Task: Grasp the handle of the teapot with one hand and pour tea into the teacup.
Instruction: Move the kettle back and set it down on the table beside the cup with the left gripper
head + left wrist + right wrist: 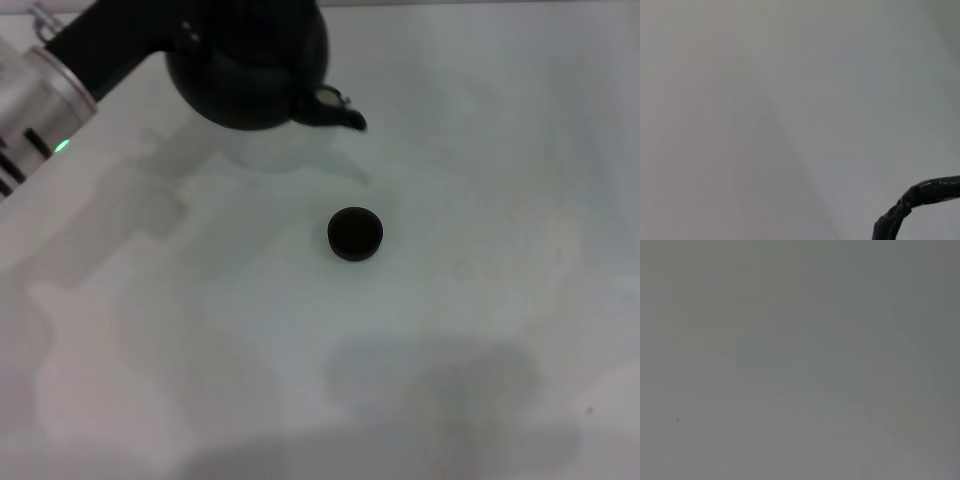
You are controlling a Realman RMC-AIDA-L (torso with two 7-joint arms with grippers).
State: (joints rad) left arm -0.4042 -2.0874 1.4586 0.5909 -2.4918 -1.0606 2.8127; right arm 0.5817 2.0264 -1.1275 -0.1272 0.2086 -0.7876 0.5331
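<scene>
The matte black teapot (250, 70) hangs left of centre over the white table (480, 300), clear of its own shadow, with its short spout (342, 114) pointing right. My left arm reaches in from the left, and its gripper (185, 30) meets the top of the pot at the picture's upper edge. The fingers do not show. A piece of the dark, rough handle (920, 195) shows close up in the left wrist view. The small black teacup (355, 234) stands on the table nearer to me, almost straight below the spout tip. My right gripper is out of view.
The left arm's silver forearm (40, 100) with a green light fills the upper left corner. The right wrist view shows only bare table surface (800, 360). White tabletop lies around the cup.
</scene>
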